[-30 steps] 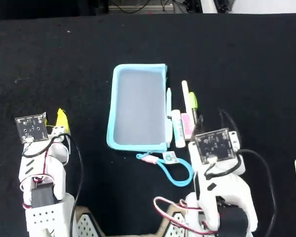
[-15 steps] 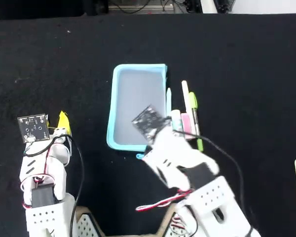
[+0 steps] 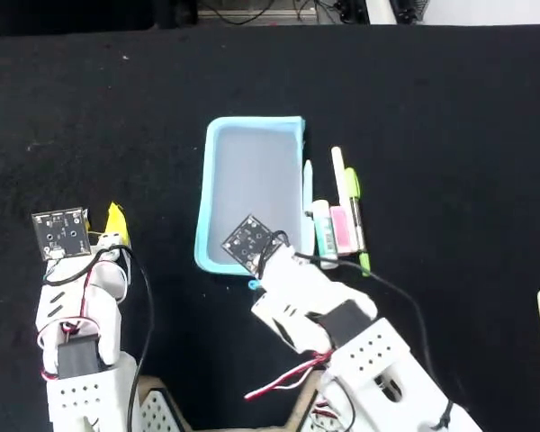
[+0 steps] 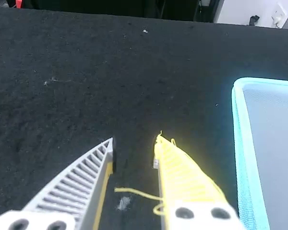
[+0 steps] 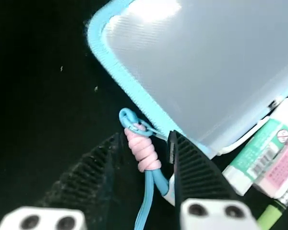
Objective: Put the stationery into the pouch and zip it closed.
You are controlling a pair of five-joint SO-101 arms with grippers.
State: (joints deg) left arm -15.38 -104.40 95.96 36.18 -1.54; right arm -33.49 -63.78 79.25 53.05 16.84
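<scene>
Nothing packed yet: stationery (image 3: pixel 337 220) lies outside pouch (image 3: pixel 252 180), just beside its 3 o'clock edge. Right gripper (image 5: pixel 145 139) at pouch's 6 o'clock edge, jaws released, straddling pink pull (image 5: pixel 143 152). Left gripper (image 4: pixel 134 149) at pouch's 9 o'clock, jaws spread, empty. Loading and zipping both left.
</scene>
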